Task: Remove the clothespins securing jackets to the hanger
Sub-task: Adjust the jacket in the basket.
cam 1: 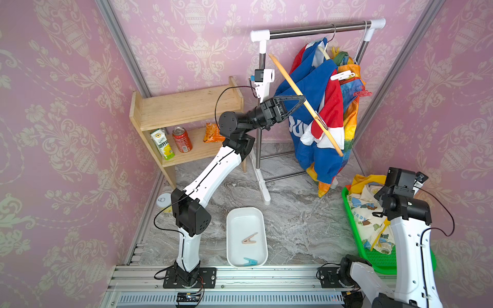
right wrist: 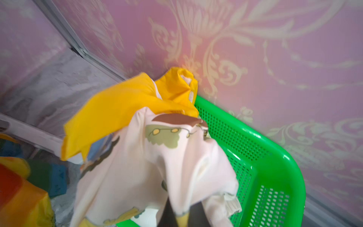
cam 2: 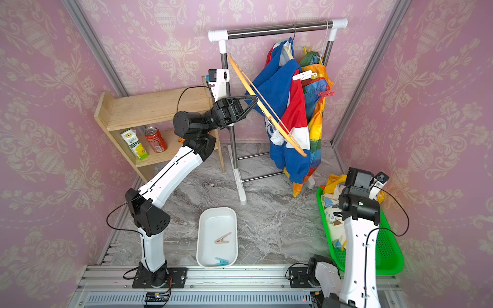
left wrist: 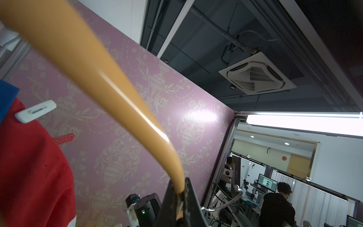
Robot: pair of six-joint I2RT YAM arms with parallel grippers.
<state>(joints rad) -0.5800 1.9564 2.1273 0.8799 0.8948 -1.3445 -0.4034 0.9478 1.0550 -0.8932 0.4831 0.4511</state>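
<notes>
Pink walls, left gripper (cam 1: 302, 99) pinching hanger (cam 1: 283, 72), white clothespin (cam 1: 342, 76) beyond

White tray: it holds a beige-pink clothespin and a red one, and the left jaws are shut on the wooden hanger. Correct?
One thing is off: beside the beige-pink clothespin in the white tray lies a teal-blue clothespin, not a red one, as both top views show. The left gripper does have its jaws shut on the wooden hanger.
</notes>
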